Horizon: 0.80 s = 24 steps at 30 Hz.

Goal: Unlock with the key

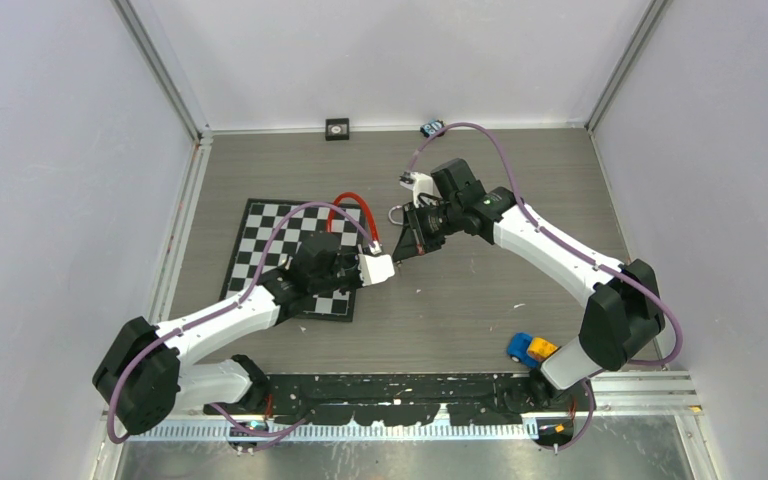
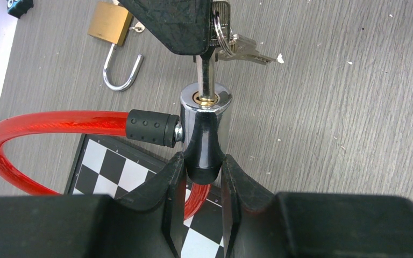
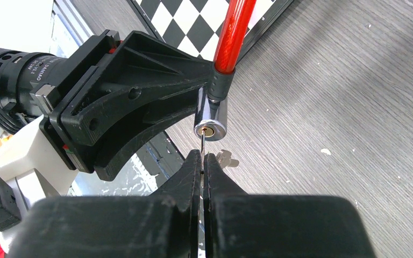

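A red cable lock (image 2: 48, 121) ends in a chrome cylinder (image 2: 207, 115) with a brass keyhole on top. My left gripper (image 2: 203, 172) is shut on the black lower end of that cylinder and holds it upright above the chessboard's edge. The key (image 2: 207, 72) stands with its blade in the keyhole, spare keys on a ring (image 2: 242, 48) hanging beside it. My right gripper (image 3: 201, 158) is shut on the key's head, just short of the cylinder (image 3: 211, 115). In the top view the two grippers meet at mid-table, left (image 1: 388, 264), right (image 1: 407, 245).
A brass padlock (image 2: 110, 24) with its shackle open lies on the table beyond the cylinder. The chessboard (image 1: 260, 240) lies under the left arm. A blue and yellow toy car (image 1: 530, 348) sits near the right arm's base. Two small objects (image 1: 337, 128) rest at the back wall.
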Available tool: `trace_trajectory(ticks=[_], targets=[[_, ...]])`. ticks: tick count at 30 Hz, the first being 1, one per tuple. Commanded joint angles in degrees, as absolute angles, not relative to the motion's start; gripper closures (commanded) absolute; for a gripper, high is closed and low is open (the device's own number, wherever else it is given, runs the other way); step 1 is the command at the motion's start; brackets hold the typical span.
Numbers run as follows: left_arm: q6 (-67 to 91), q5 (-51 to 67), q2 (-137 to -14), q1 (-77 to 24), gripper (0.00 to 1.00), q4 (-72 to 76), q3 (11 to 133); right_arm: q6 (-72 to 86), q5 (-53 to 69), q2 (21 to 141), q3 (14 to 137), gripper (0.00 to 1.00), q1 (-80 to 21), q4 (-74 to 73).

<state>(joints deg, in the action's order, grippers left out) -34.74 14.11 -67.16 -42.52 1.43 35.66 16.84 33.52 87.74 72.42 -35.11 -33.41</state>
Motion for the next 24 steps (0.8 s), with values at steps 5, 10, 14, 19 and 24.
trace_trajectory(ticks=[5,10,14,19,24], targets=[[-34.8,15.3,-66.0,-42.6,1.00,4.7,37.9,17.2,34.0,87.9,74.3,0.99,-35.4,-31.1],[-34.7,15.4,-65.9,-42.6,1.00,4.7,38.0,17.1,33.3,88.3,74.6,0.99,-35.4,-31.4],[-34.7,15.4,-66.0,-42.6,1.00,4.6,38.0,17.5,32.5,88.4,74.9,0.99,-35.5,-31.7],[-34.6,15.6,-66.4,-42.6,1.00,4.3,38.4,17.9,30.8,89.3,75.7,0.99,-35.9,-32.3],[-33.6,15.5,-66.9,-42.7,1.00,4.0,39.2,18.3,30.9,89.9,75.6,0.99,-36.0,-32.1]])
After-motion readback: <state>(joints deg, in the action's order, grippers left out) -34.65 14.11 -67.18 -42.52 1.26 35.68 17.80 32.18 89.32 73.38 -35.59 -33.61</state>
